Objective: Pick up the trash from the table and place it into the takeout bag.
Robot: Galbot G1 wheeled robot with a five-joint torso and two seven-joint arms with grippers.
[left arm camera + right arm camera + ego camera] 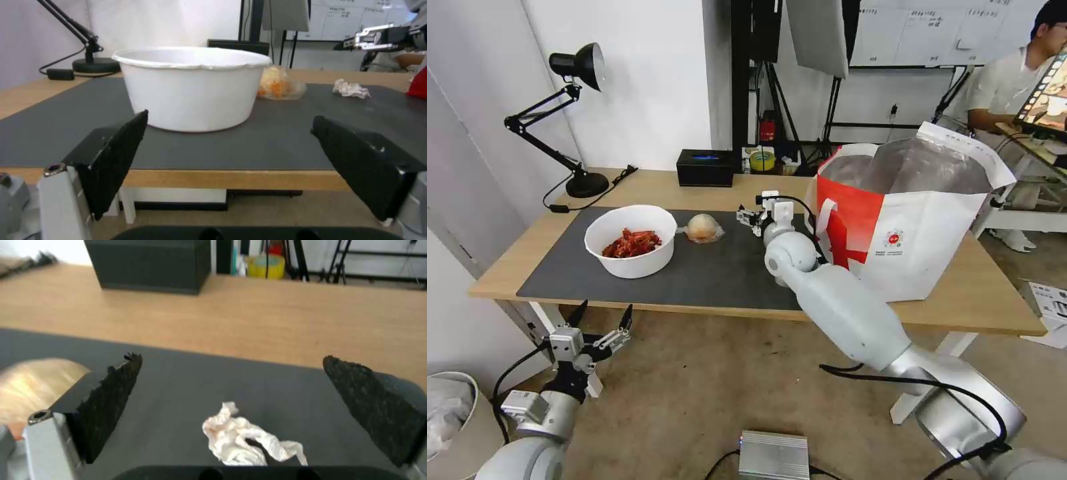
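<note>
Left gripper (602, 319): closest to my head camera, at about 8 o'clock, held level just in front of the table's front edge, a little above the table top. Its fingers are spread wide and hold nothing. I think it just waits here, out of the way.

Right gripper (748, 219): out over the dark mat (707, 277) near the middle, close to the bag's left side. Its fingers (111, 396) are wide apart and empty, with the tissue lying between them. I think I have it lined up this way to close on the tissue.

Tissue (242, 438): a small crumpled white piece, flat on the mat, not touched by anything.

Wrapped lump (704, 228): on the mat at 11 o'clock, just beside the bowl.

White bowl (630, 240): at 10 o'clock on the mat, with red shells inside.

Takeout bag (907, 220): stands upright on the table (980, 293) at 1 o'clock, its mouth wide open, so I can drop things in from above.

Black box (706, 167): at the far edge, at 12 o'clock. I leave it.
</note>
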